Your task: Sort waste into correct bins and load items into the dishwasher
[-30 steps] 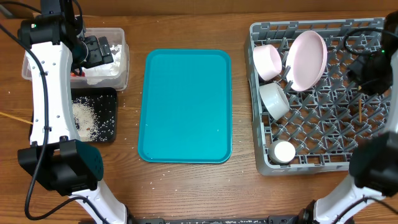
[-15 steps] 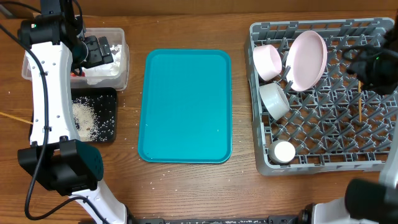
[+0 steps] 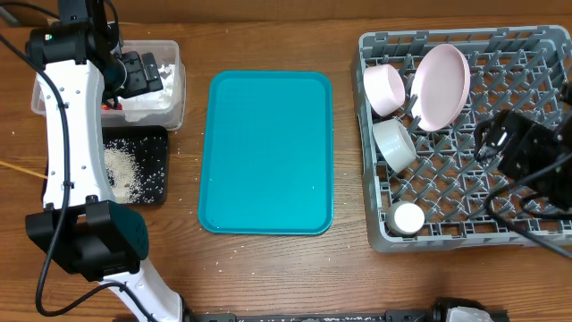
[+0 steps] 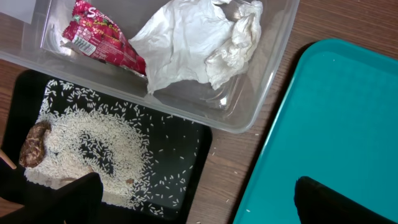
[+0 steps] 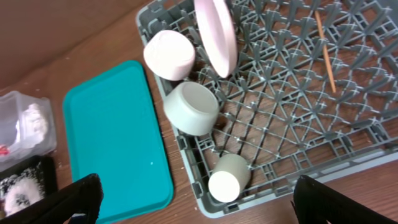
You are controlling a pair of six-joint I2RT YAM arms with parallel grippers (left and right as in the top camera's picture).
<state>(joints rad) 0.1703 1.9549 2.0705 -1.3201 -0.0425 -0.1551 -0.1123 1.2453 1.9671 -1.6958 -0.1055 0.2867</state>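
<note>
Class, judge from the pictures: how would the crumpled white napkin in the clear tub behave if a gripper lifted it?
The napkin is probably floppy: it lies in soft, irregular folds. It looks like thin paper, so likely very light. Pinched at one fold, it may unfurl rather than lift whole.

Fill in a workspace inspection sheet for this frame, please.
Surface: wooden table, stray grains.
Job's things: clear tub holds wrapper, napkin; black tray holds rice, brown scrap; rack holds plate, bowls, cup, chopstick.
Clutter: teal tray, bare.
Tools: left tool open above the bins; right tool open above the rack; neither holds anything.
Cables: black cables along left arm and looping over rack's right side.
Surroundings: nothing seen.
</note>
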